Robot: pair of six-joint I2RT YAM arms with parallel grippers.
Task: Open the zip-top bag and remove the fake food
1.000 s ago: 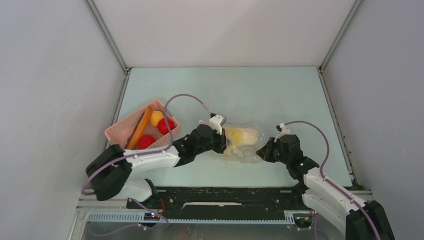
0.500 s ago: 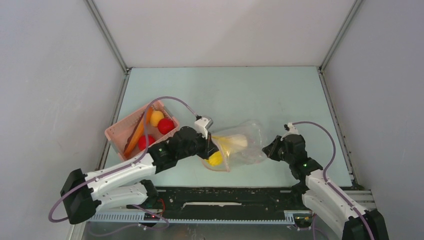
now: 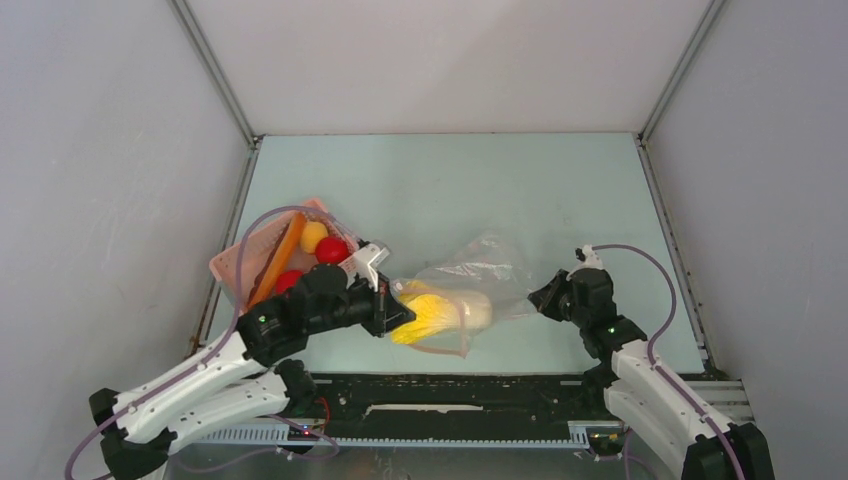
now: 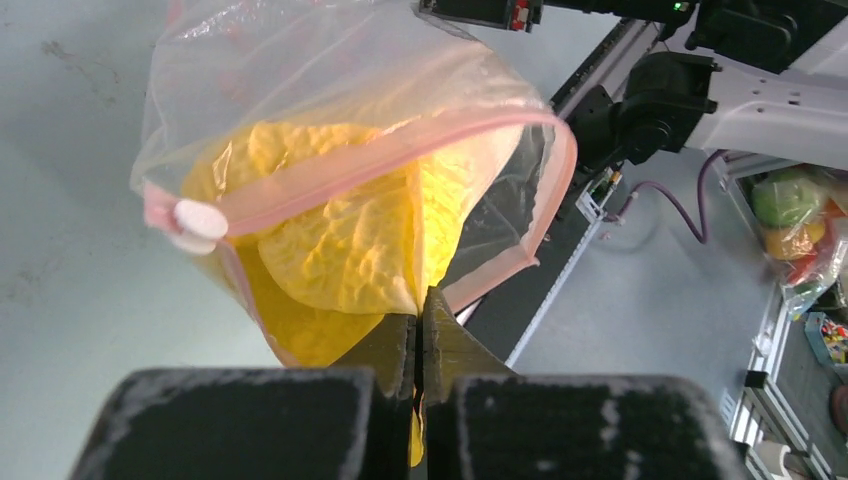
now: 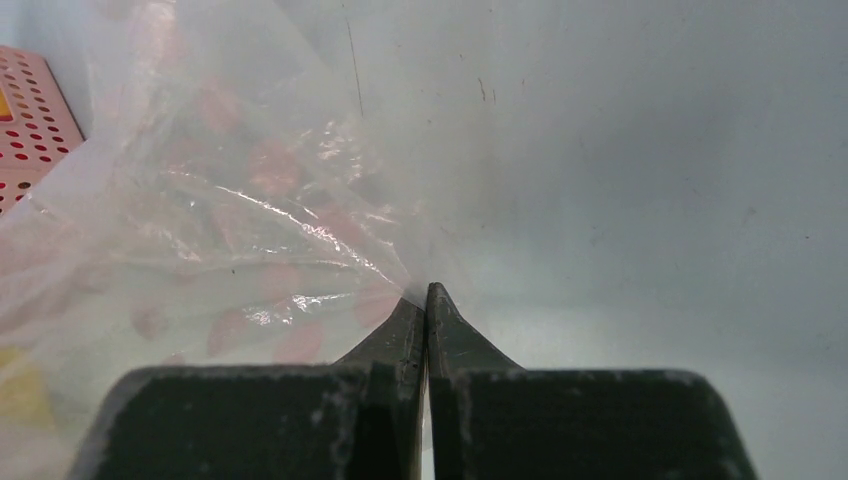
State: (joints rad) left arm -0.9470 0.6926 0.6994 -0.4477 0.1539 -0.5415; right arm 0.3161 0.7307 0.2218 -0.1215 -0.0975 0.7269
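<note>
The zip-top bag (image 3: 478, 280) is held by the right gripper over the pale green table (image 3: 480, 185), in front of the arm bases. Its mouth is turned toward the left arm, and the pink zip strip (image 4: 400, 160) is seen parted into a wide loop, with a white slider (image 4: 195, 220) at one end.

The left gripper (image 3: 392, 312) is clamped shut on the near edge of a yellow toy food piece (image 4: 340, 240) - a crinkled, leaf-like form. In the left wrist view this piece is seen reaching out through the open mouth toward the fingers, with its upper part behind the clear plastic. A paler cream shape is seen inside the bag beside it in the top view; it belongs to the same piece.

The right gripper (image 5: 427, 300) is closed on a pinch of the clear plastic at the bag's far end, opposite the mouth.

A pink slatted basket (image 3: 240, 258) stands to the left of the bag, near the left wall. Inside it are seen 2 red round fruits (image 3: 332, 250), an orange-yellow round fruit (image 3: 313, 236) and an orange stick (image 3: 280, 256) - all well apart from the bag.
</note>
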